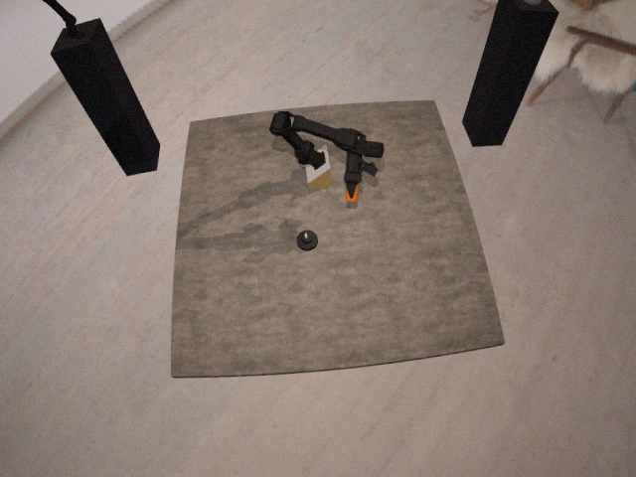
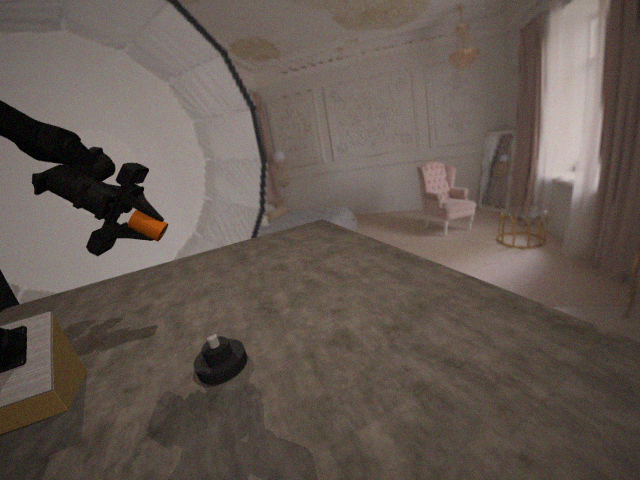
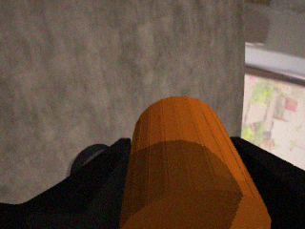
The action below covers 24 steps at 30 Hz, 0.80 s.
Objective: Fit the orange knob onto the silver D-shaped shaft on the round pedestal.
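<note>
One cylindrical orange knob (image 1: pixel 355 196) (image 2: pixel 147 225) (image 3: pixel 181 167) is gripped between the two fingers of the black parallel-jaw gripper (image 1: pixel 351 192) (image 2: pixel 158 229) (image 3: pixel 179 148). In the wrist view, nearest the camera, it fills the lower middle, at six o'clock, with a black finger along each side. Behind the finger toward eight o'clock, the round, dark pedestal (image 1: pixel 307 243) (image 2: pixel 219 369) (image 3: pixel 83 157) is partly hidden.

In the exterior view, the pedestal stands at seven o'clock from the picture's centre, on the mottled grey-brown tabletop (image 1: pixel 328 308) (image 2: pixel 392 335) (image 3: pixel 95 72). Its short silver shaft (image 1: pixel 306 235) (image 2: pixel 212 340) points upward and is bare. The flat side of the shaft cannot be made out. At eight o'clock sits the pale-topped, tan-sided block (image 1: pixel 321 180) (image 2: pixel 71 372).

The knob is held above the tabletop, tilted rather than upright, and apart from the pedestal. Seen from the top, it lies between one and two o'clock of the pedestal. The black jointed arm (image 1: pixel 318 128) (image 2: pixel 41 139) reaches in from ten o'clock in the exterior view.

Farthest off, between two and three o'clock, stands a pink tufted armchair (image 2: pixel 445 195).
</note>
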{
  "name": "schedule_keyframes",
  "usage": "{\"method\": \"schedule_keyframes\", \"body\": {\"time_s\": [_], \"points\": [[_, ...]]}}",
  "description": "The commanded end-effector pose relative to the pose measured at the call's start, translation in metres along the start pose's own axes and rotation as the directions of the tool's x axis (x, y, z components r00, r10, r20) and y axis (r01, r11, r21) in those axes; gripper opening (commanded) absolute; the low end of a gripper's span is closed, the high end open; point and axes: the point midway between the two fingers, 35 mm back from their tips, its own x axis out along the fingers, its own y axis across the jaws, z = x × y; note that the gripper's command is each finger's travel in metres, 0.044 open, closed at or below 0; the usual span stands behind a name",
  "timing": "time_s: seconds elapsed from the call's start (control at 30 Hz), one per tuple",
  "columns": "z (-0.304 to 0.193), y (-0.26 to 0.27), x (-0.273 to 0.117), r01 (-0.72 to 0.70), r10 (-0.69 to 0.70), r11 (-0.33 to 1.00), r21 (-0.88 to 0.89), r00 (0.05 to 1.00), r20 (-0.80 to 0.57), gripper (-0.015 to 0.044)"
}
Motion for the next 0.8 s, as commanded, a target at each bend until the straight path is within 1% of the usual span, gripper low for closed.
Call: {"method": "schedule_keyframes", "body": {"time_s": [0.0,0.17,0.37,0.57,0.77], "points": [[0.001,0.002,0.007,-0.107,0.107,0.994,0.011,0.994,0.003,0.0000],[0.001,0.006,0.016,-0.235,0.235,0.972,0.011,0.972,0.004,0.0000],[0.001,0.012,0.028,-0.381,0.381,0.924,0.011,0.924,0.004,0.0000],[0.000,0.018,0.040,-0.519,0.519,0.855,0.011,0.855,0.005,0.0000],[0.000,0.024,0.052,-0.643,0.643,0.766,0.012,0.766,0.006,0.0000]]}}
